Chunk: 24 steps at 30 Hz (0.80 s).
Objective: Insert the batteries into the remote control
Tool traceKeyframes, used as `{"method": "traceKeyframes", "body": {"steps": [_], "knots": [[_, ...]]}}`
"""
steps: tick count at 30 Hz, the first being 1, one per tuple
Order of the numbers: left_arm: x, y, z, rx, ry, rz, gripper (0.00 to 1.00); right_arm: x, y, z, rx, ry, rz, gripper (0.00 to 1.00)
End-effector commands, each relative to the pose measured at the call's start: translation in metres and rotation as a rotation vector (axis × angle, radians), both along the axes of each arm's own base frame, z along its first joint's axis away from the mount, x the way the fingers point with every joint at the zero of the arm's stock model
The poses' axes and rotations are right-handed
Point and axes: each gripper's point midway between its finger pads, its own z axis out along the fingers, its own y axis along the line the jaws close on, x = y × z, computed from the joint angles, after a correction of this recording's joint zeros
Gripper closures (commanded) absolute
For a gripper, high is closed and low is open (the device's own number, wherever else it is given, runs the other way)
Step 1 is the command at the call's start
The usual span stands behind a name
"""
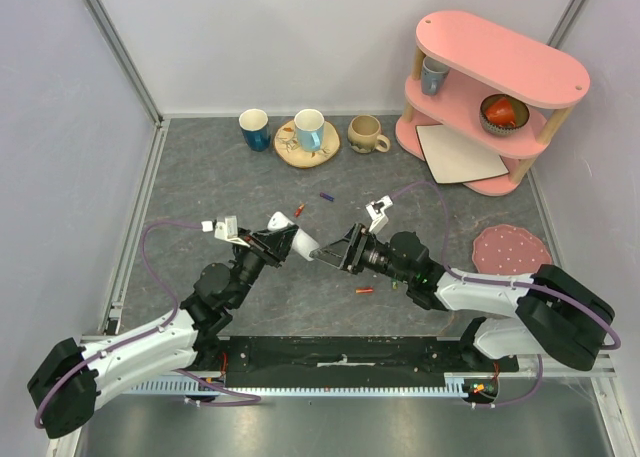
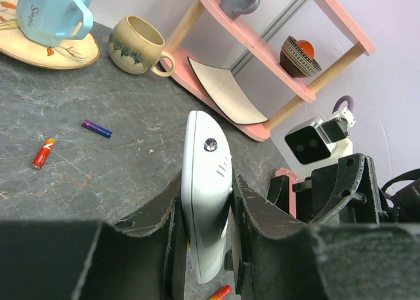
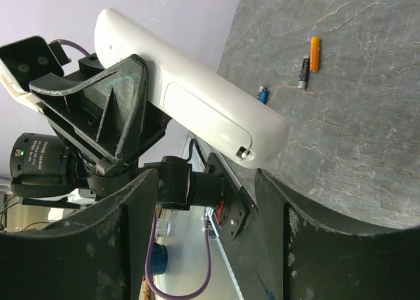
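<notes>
My left gripper (image 1: 293, 240) is shut on the white remote control (image 1: 323, 253) and holds it above the table. In the left wrist view the remote (image 2: 206, 182) stands edge-on between the fingers (image 2: 262, 214). In the right wrist view its back (image 3: 190, 96) with the battery cover faces me. My right gripper (image 1: 341, 246) is open, its jaws spread just below the remote's free end (image 3: 266, 139). Batteries lie on the table: a red-orange one (image 1: 298, 210), a purple one (image 1: 326, 196) and a red one (image 1: 365, 291). A blue one (image 3: 263, 94) shows in the right wrist view.
At the back stand a dark blue cup (image 1: 254, 129), a light blue mug on a plate (image 1: 309, 130) and a beige mug (image 1: 366, 133). A pink shelf (image 1: 500, 87) with a cup, a bowl and a white card (image 1: 458, 153) stands at the right. A pink coaster (image 1: 511, 248) lies nearby.
</notes>
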Motion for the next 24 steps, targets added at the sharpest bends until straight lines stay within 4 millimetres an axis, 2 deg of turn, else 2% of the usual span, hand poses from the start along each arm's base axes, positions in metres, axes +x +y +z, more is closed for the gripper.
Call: {"method": "traceKeyframes", "body": {"steps": [1, 6, 13, 24], "knots": [[0.001, 0.001, 0.034, -0.064, -0.075, 0.010, 0.98, 0.005, -0.004, 0.021, 0.057, -0.043, -0.041, 0.33], [0.000, -0.002, 0.030, -0.063, -0.064, -0.004, 0.98, 0.013, -0.004, 0.024, 0.025, -0.057, -0.069, 0.37], [-0.002, -0.005, 0.032, -0.066, -0.068, -0.021, 0.98, 0.016, 0.002, 0.016, 0.015, -0.035, -0.063, 0.38], [-0.003, -0.008, 0.031, -0.067, -0.060, -0.040, 0.98, 0.018, 0.006, 0.021, 0.025, -0.042, -0.057, 0.38]]}}
